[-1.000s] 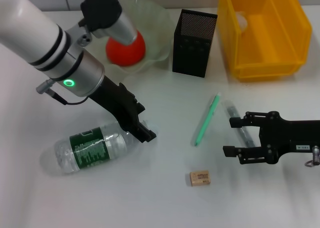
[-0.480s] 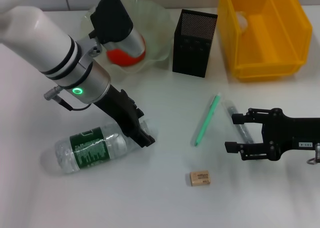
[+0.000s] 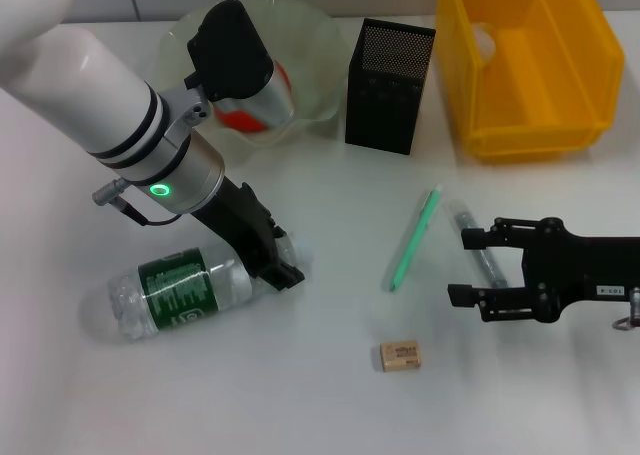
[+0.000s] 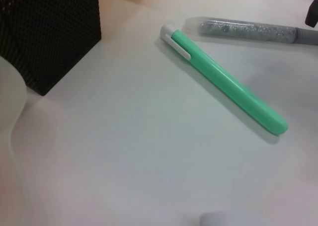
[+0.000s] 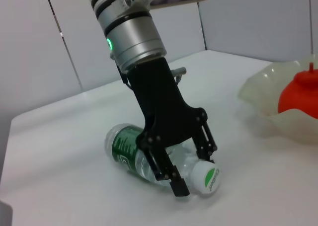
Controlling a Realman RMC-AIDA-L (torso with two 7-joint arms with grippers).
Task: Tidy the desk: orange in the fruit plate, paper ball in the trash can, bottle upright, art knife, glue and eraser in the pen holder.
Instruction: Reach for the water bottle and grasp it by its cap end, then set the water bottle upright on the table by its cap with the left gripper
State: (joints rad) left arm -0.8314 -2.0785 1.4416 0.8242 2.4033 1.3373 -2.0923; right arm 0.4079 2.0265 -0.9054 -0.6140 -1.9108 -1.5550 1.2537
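Observation:
The bottle [image 3: 175, 295] lies on its side at the front left, cap [image 5: 207, 179] pointing right. My left gripper [image 3: 277, 262] reaches down over its neck, fingers [image 5: 169, 174] on both sides, closing on it. The orange [image 3: 232, 122] sits in the fruit plate [image 3: 320, 40], partly behind my left arm. At right my right gripper [image 3: 462, 267] is open, straddling the near end of the grey glue tube [image 3: 470, 225]. The green art knife [image 3: 413, 238] lies beside it. The eraser [image 3: 399, 354] is in front. The pen holder [image 3: 388, 85] and trash can [image 3: 530, 65] stand behind. The paper ball is in the trash can.
The left wrist view shows the art knife [image 4: 223, 89], the glue tube [image 4: 248, 30], a corner of the pen holder [image 4: 49, 32] and the fruit plate's rim [image 4: 10, 136]. The white table [image 3: 300, 395] stretches in front of the eraser.
My left gripper has settled lower over the bottle's neck. The right gripper has stayed over the glue tube.

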